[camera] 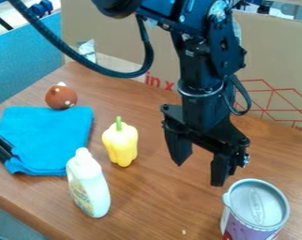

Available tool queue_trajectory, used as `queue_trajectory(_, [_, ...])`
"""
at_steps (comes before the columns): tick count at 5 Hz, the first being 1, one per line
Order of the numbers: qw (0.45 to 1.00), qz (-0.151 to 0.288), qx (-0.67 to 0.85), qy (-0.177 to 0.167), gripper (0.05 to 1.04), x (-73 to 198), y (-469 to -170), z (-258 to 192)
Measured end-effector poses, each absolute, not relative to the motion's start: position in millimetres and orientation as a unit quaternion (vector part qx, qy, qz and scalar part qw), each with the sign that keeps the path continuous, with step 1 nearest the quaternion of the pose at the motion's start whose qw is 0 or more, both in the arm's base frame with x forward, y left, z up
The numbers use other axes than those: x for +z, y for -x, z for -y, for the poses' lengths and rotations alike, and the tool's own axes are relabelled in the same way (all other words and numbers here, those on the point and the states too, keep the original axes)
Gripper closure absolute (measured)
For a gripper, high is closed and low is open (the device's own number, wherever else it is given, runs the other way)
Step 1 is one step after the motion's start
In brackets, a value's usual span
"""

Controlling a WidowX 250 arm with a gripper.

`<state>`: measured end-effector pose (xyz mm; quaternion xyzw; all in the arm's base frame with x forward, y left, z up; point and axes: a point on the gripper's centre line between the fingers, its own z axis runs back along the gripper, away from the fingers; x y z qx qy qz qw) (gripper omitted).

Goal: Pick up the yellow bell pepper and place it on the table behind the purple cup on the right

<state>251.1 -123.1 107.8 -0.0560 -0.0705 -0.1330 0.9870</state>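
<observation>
My black gripper (199,171) hangs over the right half of the wooden table, its two fingers apart and nothing between them. Below and to its right stands a can (256,211) with a pale lid and a purple side. To its left, a yellow bell pepper (121,144) with a green stem stands on the table. A white bottle (89,185) is in front of the pepper, to the left. Farther left lies a folded blue cloth (47,136), with a brown ball-like object (61,96) with light spots at its back edge.
Dark clip-like pieces (3,149) lie at the cloth's left edge. A cardboard panel (272,61) rises behind the table (160,206), and a blue partition (25,58) stands at the back left. A black cable (85,58) loops beside the arm.
</observation>
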Motion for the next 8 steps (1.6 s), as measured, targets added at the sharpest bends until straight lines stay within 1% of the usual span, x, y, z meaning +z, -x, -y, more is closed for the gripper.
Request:
queue_trajectory(1, [0.988,0.058,-0.131,0.051,0.083,100,-249,120])
queue_trajectory(2, [0.989,0.081,-0.113,0.046,0.083,106,-261,97])
queue_trajectory(3, [0.992,0.077,-0.099,0.021,0.083,115,-269,70])
queue_trajectory(4, [0.993,0.073,-0.089,0.004,0.083,121,-274,51])
queue_trajectory(5, [0.995,0.074,-0.060,0.002,0.083,125,-284,26])
queue_trajectory(6, [0.998,0.055,-0.033,-0.001,0.083,119,-292,3])
queue_trajectory(7, [0.999,0.029,-0.022,-0.006,0.083,115,-297,-3])
queue_trajectory(8, [1.000,0.014,-0.009,-0.005,0.083,113,-296,-15])
